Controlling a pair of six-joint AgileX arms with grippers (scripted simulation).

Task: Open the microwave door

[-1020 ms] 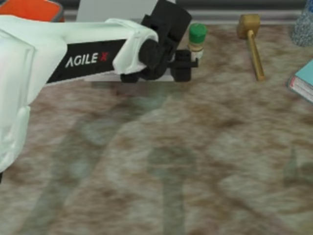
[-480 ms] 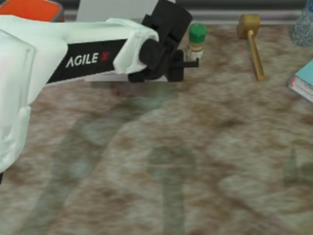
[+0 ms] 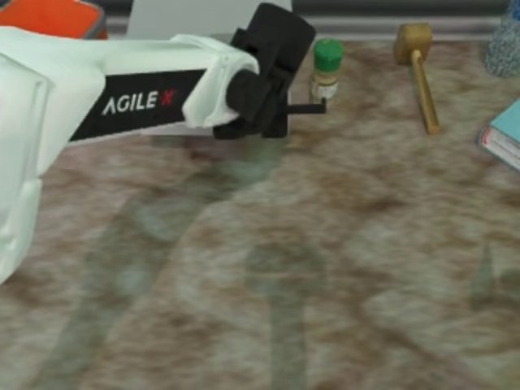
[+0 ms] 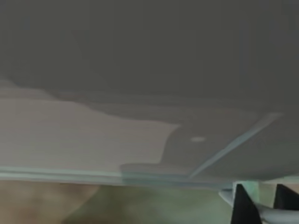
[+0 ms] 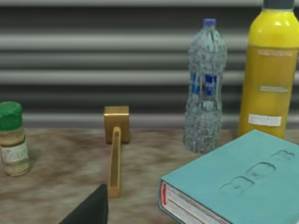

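Observation:
The microwave [image 3: 187, 18] stands at the table's back, left of centre, with only its pale top showing in the top view. My left arm reaches across it, and the left gripper [image 3: 302, 101] is at its right front corner. The microwave door [image 4: 140, 93] fills the left wrist view as a grey translucent panel. There the left gripper [image 4: 261, 198] has its two black fingers on either side of the silvery bar handle [image 4: 267, 213], shut on it. My right arm is parked out of the top view. One dark finger [image 5: 93, 207] shows in the right wrist view.
A green-capped spice jar [image 3: 327, 69] stands just right of the left gripper. Further right are a wooden mallet [image 3: 421, 69], a water bottle [image 3: 505, 41] and a teal book [image 3: 508, 130]. A yellow bottle [image 5: 268, 70] stands behind the book. An orange bin [image 3: 53, 16] sits back left.
The left gripper has shifted a little left and toward the front. The white strip under the forearm still shows.

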